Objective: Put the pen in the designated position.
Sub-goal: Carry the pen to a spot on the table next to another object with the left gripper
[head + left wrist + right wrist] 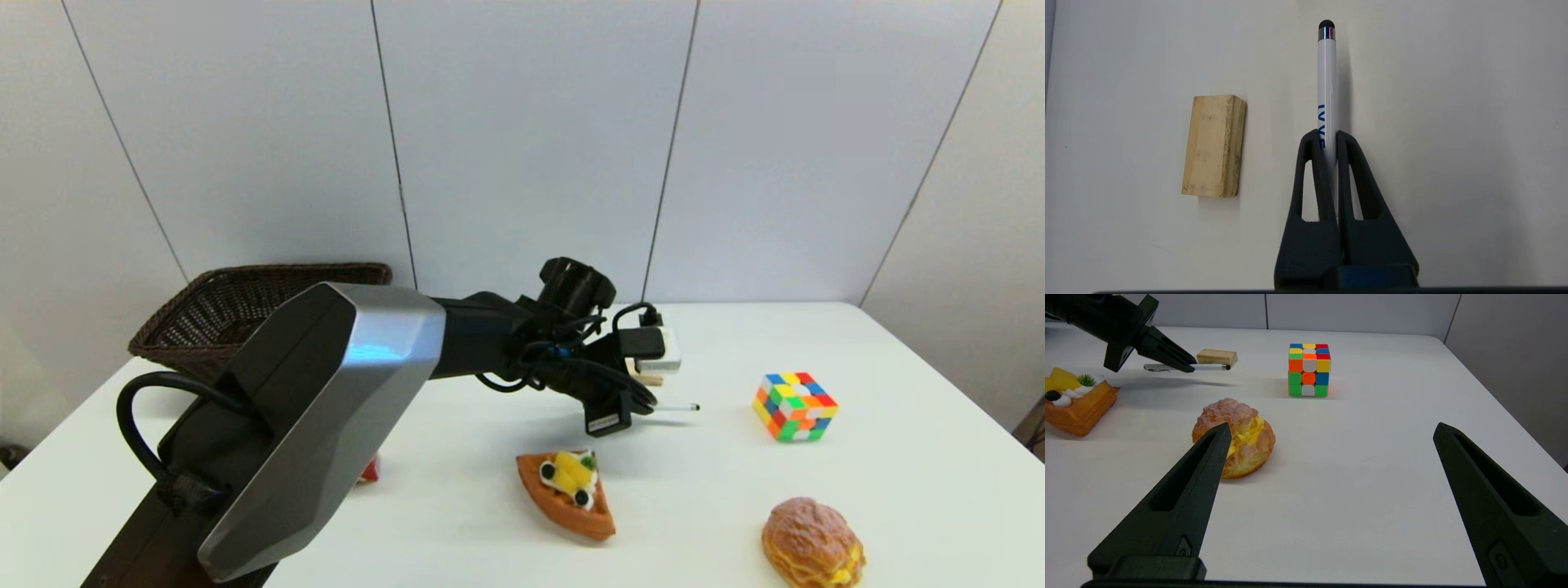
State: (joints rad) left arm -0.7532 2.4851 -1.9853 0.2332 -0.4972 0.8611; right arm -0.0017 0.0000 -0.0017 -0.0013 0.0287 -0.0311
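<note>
Holding the pen (1327,81) level is the main thing now: the left tool (1329,141) pinches its white barrel partway along, and the dark tip juts out ahead toward the colour cube (794,406). From the right wrist view the pen seems to ride just above the surface (898,490), beside the small wooden block (1214,145), not touching it. For a clean placement, I would lower it straight down onto bare white surface, clear of the block and the waffle slice (567,492), and part the fingers only once the barrel lies flat, so it does not roll. The right tool (1331,433) waits near the cream puff (1235,437), fingers spread wide. The wicker basket (245,306) sits well apart.
</note>
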